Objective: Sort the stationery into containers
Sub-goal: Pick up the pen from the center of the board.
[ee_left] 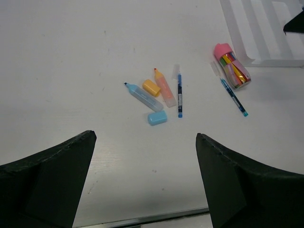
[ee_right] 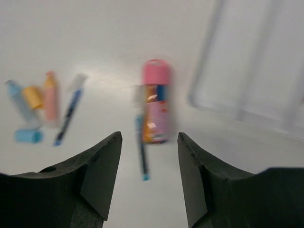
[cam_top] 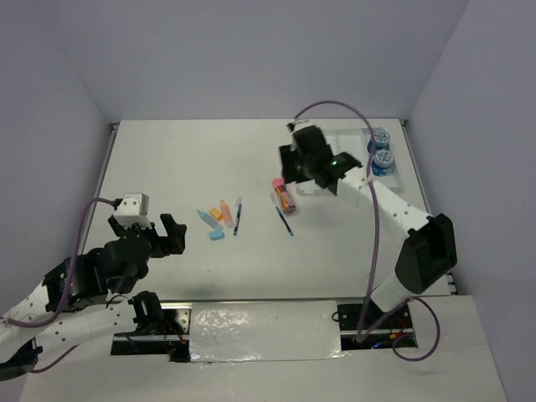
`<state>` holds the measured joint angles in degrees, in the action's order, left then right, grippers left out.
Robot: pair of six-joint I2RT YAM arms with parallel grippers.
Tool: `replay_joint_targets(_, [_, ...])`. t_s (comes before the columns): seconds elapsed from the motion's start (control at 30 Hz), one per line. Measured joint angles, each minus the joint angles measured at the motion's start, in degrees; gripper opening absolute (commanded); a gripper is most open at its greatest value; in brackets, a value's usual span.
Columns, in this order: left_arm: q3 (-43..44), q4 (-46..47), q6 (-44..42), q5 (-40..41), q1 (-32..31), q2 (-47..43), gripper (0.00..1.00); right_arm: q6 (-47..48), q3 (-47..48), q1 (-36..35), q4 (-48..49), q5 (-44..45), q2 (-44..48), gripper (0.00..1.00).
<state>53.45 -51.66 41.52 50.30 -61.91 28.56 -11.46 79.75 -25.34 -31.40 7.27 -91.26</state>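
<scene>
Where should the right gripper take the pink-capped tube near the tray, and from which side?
Probably at the middle of the clear barrel of the pink-capped tube, from above, the fingers across its narrow width: it lies flat, round and long. The blue pen lies close along one side, so that finger needs care.

Below the right tool [ee_right: 148,136], fingers partly open, a pink-capped tube [ee_right: 156,102] and a blue pen [ee_right: 141,152] lie close together; the tray [ee_right: 256,71] rim stands ahead-right. Before the left tool [ee_left: 145,137], bare table [ee_left: 71,71], then markers [ee_left: 142,96].
</scene>
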Motion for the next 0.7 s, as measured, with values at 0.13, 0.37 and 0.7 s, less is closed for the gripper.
replay_joint_targets(0.13, [0.0, -1.6, 2.1, 1.8, 0.0, 0.2, 0.99, -3.8, -6.1, -15.1, 3.6, 0.5, 3.1, 0.54])
replay_joint_targets(0.37, [0.2, -2.6, 3.3, 2.6, 0.0, 3.2, 0.99, -9.7, -13.8, -24.3, 2.5, 7.6, -0.7, 0.44])
replay_joint_targets(0.7, [0.2, -2.3, 3.2, 1.9, 0.0, 5.4, 0.99, -4.1, -16.7, -22.8, 5.2, 11.8, -6.4, 0.45])
